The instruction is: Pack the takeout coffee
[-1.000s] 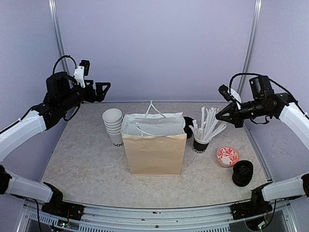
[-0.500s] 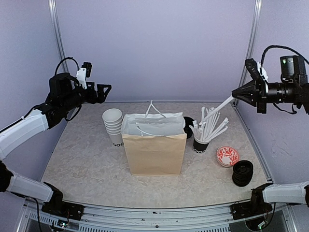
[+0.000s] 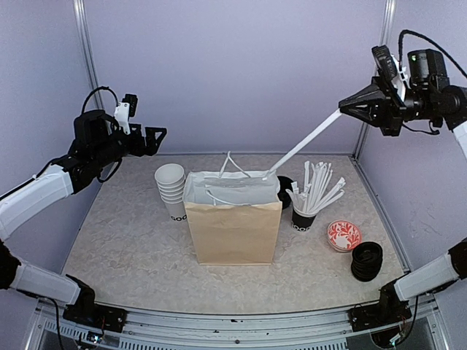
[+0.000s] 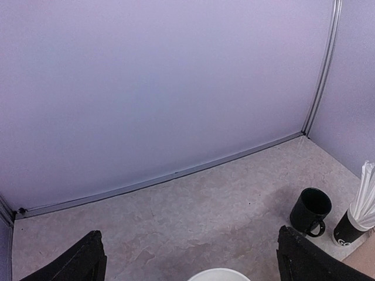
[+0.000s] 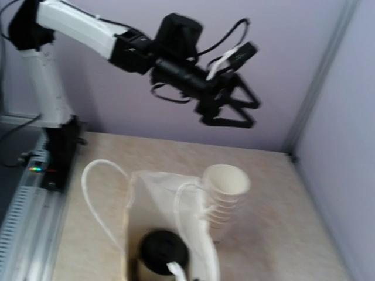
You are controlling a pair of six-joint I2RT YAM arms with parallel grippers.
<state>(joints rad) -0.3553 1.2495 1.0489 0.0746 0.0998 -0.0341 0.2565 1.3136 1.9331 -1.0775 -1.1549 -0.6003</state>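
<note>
Take the brown paper bag with white cord handles, standing at the middle of the table, as your reference for every position below.

**Right tool**: it is raised high, above and to the right of the bag. Its jaws are fully closed on the upper end of a long white stick. The stick slants down to the left, and its lower end reaches the bag's open mouth at the right rear corner. In the right wrist view the tip shows just beside the lid inside the bag. You cannot tell whether it touches the lid.

**Task item:** one takeout coffee cup with a round black plastic lid stands inside the bag. You see the lid, from above, and part of the cup's light wall below it. The bag hides the rest of the cup wall.

**Left tool**: it is raised to the left of the bag and behind it, jaws spread to full width, holding nothing. In the left wrist view its fingers sit far apart at the bottom corners.

**Other items:**
- A stack of white tapered paper cups without lids stands just beside the bag's left side.
- A black mug stands behind the bag's right rear corner.
- A black paper cup full of white sticks stands near the bag's right side.
- A round red-and-white patterned disc lies further right of the bag.
- A stack of round black lids sits further right again and nearer you.
</note>
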